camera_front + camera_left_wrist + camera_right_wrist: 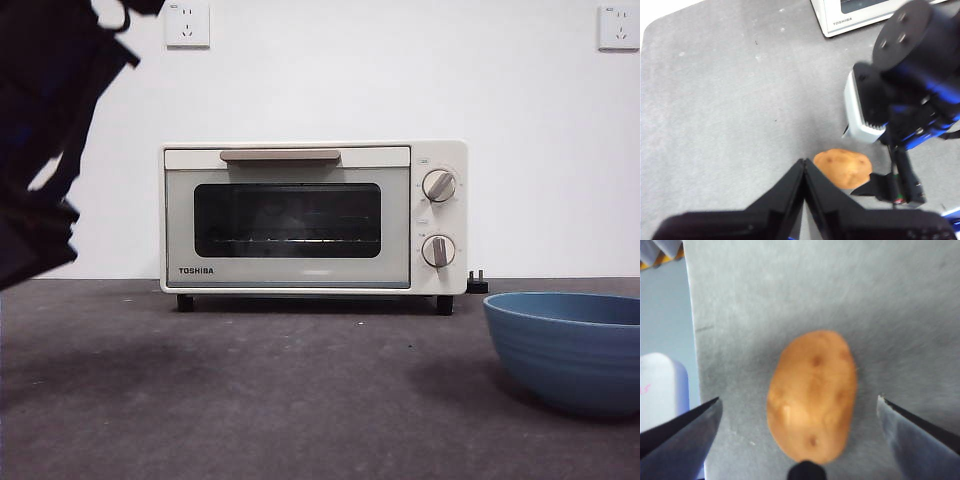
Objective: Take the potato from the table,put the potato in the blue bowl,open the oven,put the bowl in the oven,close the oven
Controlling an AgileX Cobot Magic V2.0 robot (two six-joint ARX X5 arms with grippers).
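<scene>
The orange-tan potato (812,395) lies on the grey table (890,300), near one of its edges. My right gripper (799,399) hangs over it, open wide, one jaw on each side and neither touching it. In the left wrist view the potato (842,167) sits just beyond my left gripper (804,165), which is shut and empty, with the right arm (910,75) above it. The blue bowl (570,345) stands empty at the front right. The cream oven (310,215) stands at the back with its door shut. The front view does not show the potato.
A dark arm (45,130) fills the front view's upper left; which arm it is cannot be told there. The table's edge (690,340) runs close beside the potato, with floor beyond. A black plug (478,284) lies by the oven's right foot.
</scene>
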